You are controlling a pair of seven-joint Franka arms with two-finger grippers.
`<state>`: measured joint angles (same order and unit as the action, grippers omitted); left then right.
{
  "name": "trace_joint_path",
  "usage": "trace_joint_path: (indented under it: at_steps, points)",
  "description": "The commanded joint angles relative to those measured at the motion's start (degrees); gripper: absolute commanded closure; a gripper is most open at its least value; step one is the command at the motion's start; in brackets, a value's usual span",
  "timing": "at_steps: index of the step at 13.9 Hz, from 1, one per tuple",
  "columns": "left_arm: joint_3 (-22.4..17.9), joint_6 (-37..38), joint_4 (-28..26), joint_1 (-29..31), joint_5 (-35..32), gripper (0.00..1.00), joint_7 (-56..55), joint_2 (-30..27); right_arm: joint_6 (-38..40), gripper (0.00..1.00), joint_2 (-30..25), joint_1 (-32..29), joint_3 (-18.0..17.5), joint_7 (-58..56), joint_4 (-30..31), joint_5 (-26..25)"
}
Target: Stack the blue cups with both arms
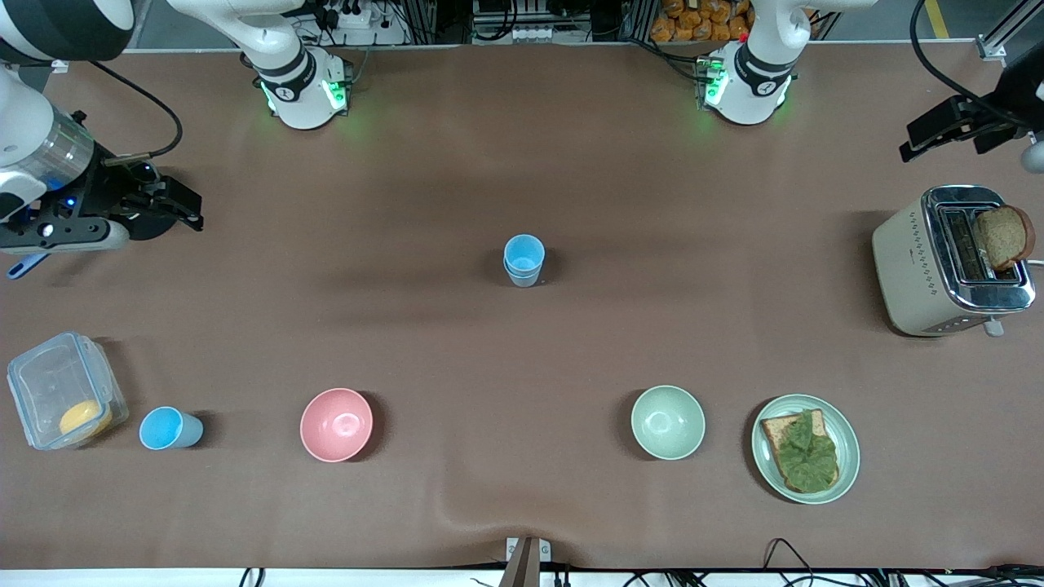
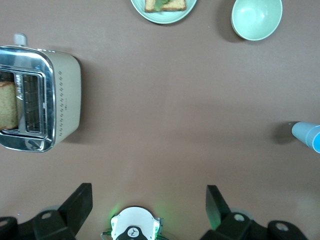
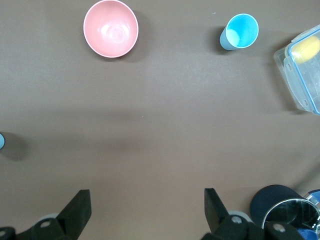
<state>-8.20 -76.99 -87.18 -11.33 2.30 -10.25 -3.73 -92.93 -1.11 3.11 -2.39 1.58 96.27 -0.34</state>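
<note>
Hovering high over the bare brown table (image 1: 457, 163) at the right arm's end, the right gripper (image 1: 181, 205) (image 3: 145, 209), fingers spread wide and gripping nothing. Sitting nearer the front camera at that same end, a clear plastic lidded box (image 1: 64, 390) with something yellow inside. Resting just beside it, a single small light-blue plastic cup (image 1: 167, 429) (image 3: 240, 31), a whitish patch showing inside. Lying next along that near row, a round pink bowl (image 1: 336, 424) (image 3: 110, 28), mouth up. Standing mid-table, farther from the front camera than both bowls, a pair of light-blue cups (image 1: 523, 259), seemingly nested one in the other, well apart from the single cup. Sitting toward the left arm's end, a pale green bowl (image 1: 667, 421) (image 2: 256, 18), then a pale green plate (image 1: 848, 440) carrying toast under a green leaf. Standing farther back at that end, a cream-and-chrome toaster (image 1: 913, 261) (image 2: 65, 95) holding a brown bread slice (image 1: 1001, 236). Hanging above the table's edge there, the left gripper (image 1: 938, 134) (image 2: 147, 200), fingers parted, clasping nothing.
</note>
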Motion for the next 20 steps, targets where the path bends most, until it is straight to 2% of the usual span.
trace_joint_path:
  at_steps: [1, 6, 8, 10, 12, 14, 20]
  points:
    - [-0.5, 0.0, -0.6, -1.1, 1.0, 0.00, -1.2, 0.6, 0.6, 0.00, -0.3, -0.8, -0.8, -0.3, -0.3, -1.1]
    - [1.2, -3.6, -0.7, -1.6, 0.9, 0.00, -2.5, 1.8, 0.6, 0.00, -0.3, -0.8, -0.8, -0.3, -0.3, -1.0]
    - [3.4, -4.7, -0.9, -2.1, -0.9, 0.00, -6.1, 3.9, 0.6, 0.00, -0.3, -0.8, -0.8, -0.3, -0.3, -1.0]
    - [4.5, -6.8, -1.4, -1.4, -3.0, 0.00, -6.7, 3.6, 0.6, 0.00, -0.3, -0.9, -0.8, -0.2, -0.2, -1.0]
    - [4.3, -8.6, -1.4, -0.5, -3.4, 0.00, -3.5, 4.0, 0.6, 0.00, -0.3, -0.9, -0.8, -0.3, -0.3, -1.0]
    - [4.2, -9.1, -1.2, 2.9, -2.7, 0.00, 7.8, 4.1, 0.6, 0.00, -0.3, -0.9, -0.8, -0.3, -0.3, -1.0]
    - [4.2, -9.1, -0.9, 3.0, -2.8, 0.00, 10.1, 4.7, 0.6, 0.00, -0.3, -0.9, -0.8, -0.1, -0.3, -1.0]
